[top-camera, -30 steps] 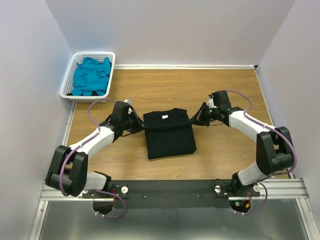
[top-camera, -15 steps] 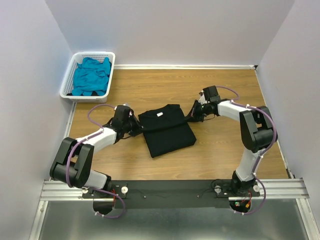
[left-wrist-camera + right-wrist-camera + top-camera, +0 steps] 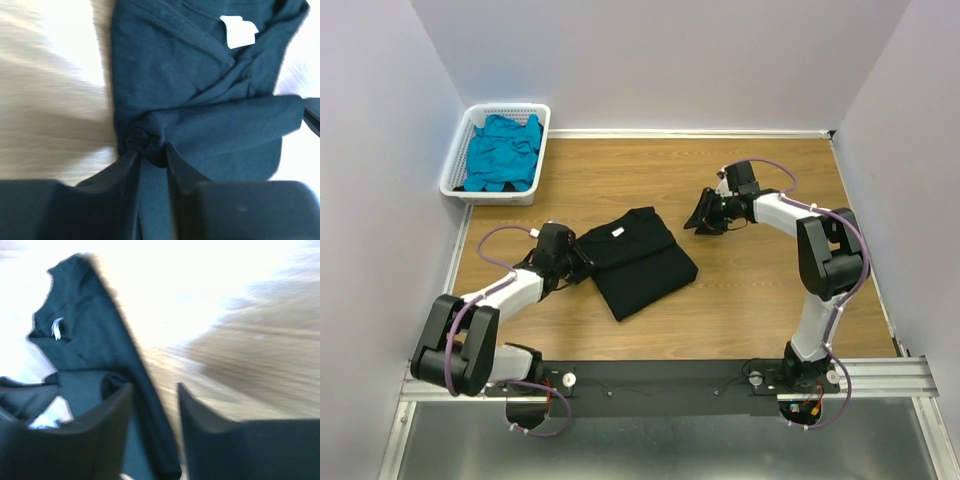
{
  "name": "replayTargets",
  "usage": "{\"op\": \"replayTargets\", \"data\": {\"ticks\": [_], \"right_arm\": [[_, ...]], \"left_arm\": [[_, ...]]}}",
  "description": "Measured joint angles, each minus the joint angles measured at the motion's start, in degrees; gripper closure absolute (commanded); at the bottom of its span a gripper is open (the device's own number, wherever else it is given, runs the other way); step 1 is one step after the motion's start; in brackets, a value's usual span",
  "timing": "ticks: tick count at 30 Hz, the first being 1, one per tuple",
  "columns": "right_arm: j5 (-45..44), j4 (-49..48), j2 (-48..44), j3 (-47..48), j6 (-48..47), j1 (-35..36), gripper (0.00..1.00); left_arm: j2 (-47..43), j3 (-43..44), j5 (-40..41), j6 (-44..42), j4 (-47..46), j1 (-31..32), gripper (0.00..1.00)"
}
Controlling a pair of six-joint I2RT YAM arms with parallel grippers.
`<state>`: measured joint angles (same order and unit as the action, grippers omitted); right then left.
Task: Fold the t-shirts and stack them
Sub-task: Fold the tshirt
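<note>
The folded black tee (image 3: 635, 260) lay at centre; the left gripper (image 3: 150, 150) was releasing its bunched 9 o'clock edge. At its 2 o'clock the right gripper (image 3: 703, 222) gaped, empty. The teal tee (image 3: 502, 150) sat in the basket (image 3: 510, 108), 11 o'clock.

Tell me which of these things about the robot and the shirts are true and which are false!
1. The teal-blue t-shirt lies in the white basket. True.
2. The right gripper holds the black t-shirt. False: it is open and apart from the shirt, above bare wood.
3. The left gripper pinches a bunched edge of the black t-shirt. False: it is opening, letting the edge go.
4. The black t-shirt is inside the basket. False: it lies folded on the wooden table.
5. The black t-shirt's white neck label faces up, in plain sight. True.
</note>
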<state>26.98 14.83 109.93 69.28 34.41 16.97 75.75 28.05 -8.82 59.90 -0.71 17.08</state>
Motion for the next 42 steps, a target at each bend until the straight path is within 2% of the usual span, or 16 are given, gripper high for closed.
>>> {"op": "replayTargets", "data": {"ticks": [1,3,6,9,14,16,20,21,24,29,32,38,42], "right_arm": [[-0.63,-0.02,-0.17,0.0,0.0,-0.2,0.39],[-2.1,0.22,-0.94,-0.02,-0.48,-0.52,0.3],[-4.15,0.28,-4.85,-0.68,-0.96,-0.09,0.27],[-5.53,0.39,-9.62,-1.9,-1.03,1.44,0.27],[-7.26,0.31,-16.98,-4.04,-0.26,7.69,0.29],[-7.5,0.26,-18.12,-4.98,0.55,11.13,0.3],[-8.15,0.39,-16.98,-6.32,2.08,17.64,0.32],[-8.35,0.35,-15.96,-6.47,2.51,19.85,0.34],[-8.76,0.35,-13.77,-7.1,3.26,23.3,0.37],[-10.32,0.44,-10.75,-8.44,3.5,24.06,0.39],[-12.63,0.42,-10.32,-9.7,3.48,23.82,0.39],[-17.9,1.6,-10.4,-10.73,0.17,22.12,0.39],[-22.32,2.51,-11.1,-10.73,-5.4,16.87,0.38]], "left_arm": [[-0.74,-0.2,0.48,-0.11,0.68,-0.31,0.46],[-3.5,-0.09,2.23,-0.79,3.28,-0.48,0.33],[-7.82,1.73,4.63,-2.49,7.48,-0.46,0.21],[-11.3,6.54,8.15,-4.9,11.91,-0.48,0.21],[-12.44,15.96,13.94,-10.97,15.8,-0.61,0.28],[-10.6,19.28,14.86,-13.94,16.04,-0.83,0.34],[-0.48,25.22,14.69,-19.17,15.37,-1.36,0.51],[2.08,26.21,14.53,-20.04,15.21,-1.38,0.58],[10.34,27.93,13.44,-22.62,15.26,-1.38,0.63],[20.26,28.83,9.42,-25.46,15.61,-1.38,0.64],[23.19,28.81,7.58,-25.64,15.78,-1.38,0.64],[21.66,25.16,3.43,-23.61,11.56,-0.48,0.64],[18.38,19.89,-0.9,-20.65,8.37,4.7,0.64]]}}
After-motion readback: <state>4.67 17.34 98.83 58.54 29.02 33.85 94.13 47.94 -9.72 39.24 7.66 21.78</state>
